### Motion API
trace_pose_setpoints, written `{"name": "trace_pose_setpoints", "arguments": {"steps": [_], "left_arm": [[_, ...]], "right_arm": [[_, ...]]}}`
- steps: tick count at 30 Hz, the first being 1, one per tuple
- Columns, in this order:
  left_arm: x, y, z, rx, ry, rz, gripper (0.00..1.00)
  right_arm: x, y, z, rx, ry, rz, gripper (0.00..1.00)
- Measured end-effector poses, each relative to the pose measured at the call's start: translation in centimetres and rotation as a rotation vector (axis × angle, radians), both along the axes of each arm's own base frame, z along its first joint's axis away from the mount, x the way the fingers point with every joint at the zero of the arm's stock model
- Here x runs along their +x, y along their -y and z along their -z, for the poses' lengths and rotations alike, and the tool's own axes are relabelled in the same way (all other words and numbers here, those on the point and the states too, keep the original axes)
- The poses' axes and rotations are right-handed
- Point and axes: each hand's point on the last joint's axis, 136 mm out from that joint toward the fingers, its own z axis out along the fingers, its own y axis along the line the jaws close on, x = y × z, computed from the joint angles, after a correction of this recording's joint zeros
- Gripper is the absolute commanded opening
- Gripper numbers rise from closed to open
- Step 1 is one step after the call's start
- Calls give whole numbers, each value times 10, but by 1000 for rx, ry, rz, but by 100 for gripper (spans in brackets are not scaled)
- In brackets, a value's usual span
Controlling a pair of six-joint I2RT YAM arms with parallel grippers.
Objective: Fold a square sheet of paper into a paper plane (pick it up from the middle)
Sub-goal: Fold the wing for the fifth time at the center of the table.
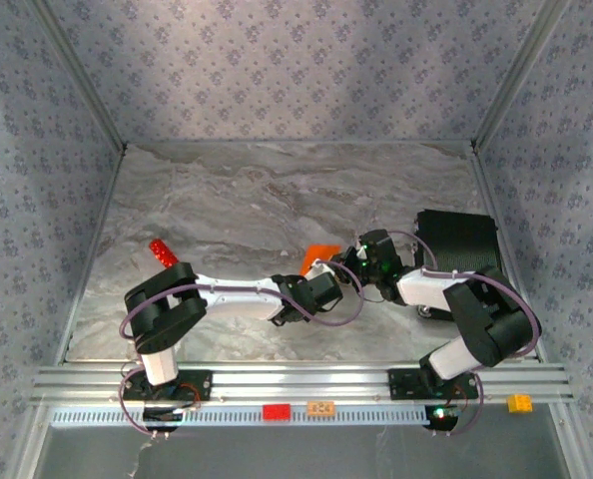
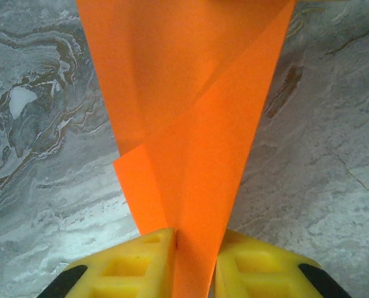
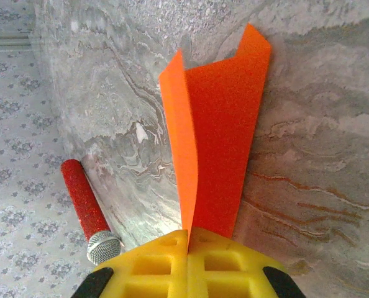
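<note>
paper plane (image 3: 218,136): thin bright orange paper, matt and smooth, with sharp creases; slightly translucent where it is a single layer.
left gripper (image 2: 195,248): fingers (image 2: 135,267) of yellow plastic, matt, moulded with square recesses.
right gripper (image 3: 187,239): the same matt yellow plastic, black at the outer corners.
table (image 1: 227,200): grey marble-look top, smooth, with a faint sheen.
red cylinder (image 3: 79,186): rough, glittery red skin.
grey tip (image 3: 104,247): fine woven mesh, metallic look.
walls (image 1: 277,70): patterned covering, matt; cloth or paper, cannot tell.
rail (image 1: 296,379): bare silvery metal, ribbed.
arm shells (image 1: 237,294): white plastic, slightly glossy.
black box (image 1: 458,239): matt black.
</note>
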Motion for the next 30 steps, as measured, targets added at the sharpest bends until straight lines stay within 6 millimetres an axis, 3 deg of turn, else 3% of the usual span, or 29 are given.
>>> {"name": "trace_pose_setpoints", "arguments": {"steps": [9, 16, 20, 26, 30], "left_arm": [[0, 0, 1, 1, -2, -3, 6], [-1, 1, 1, -6, -9, -3, 1], [-2, 4, 4, -42, -47, -10, 1], [0, 0, 15, -140, -145, -41, 1], [2, 0, 15, -185, -184, -52, 1]], "right_arm": [[0, 0, -1, 0, 0, 0, 7], [-4, 5, -3, -22, 0, 0, 26], [-7, 22, -11, -80, 21, 21, 40], [-6, 54, -34, -140, 82, 89, 44], [-10, 68, -37, -167, 92, 114, 45]]}}
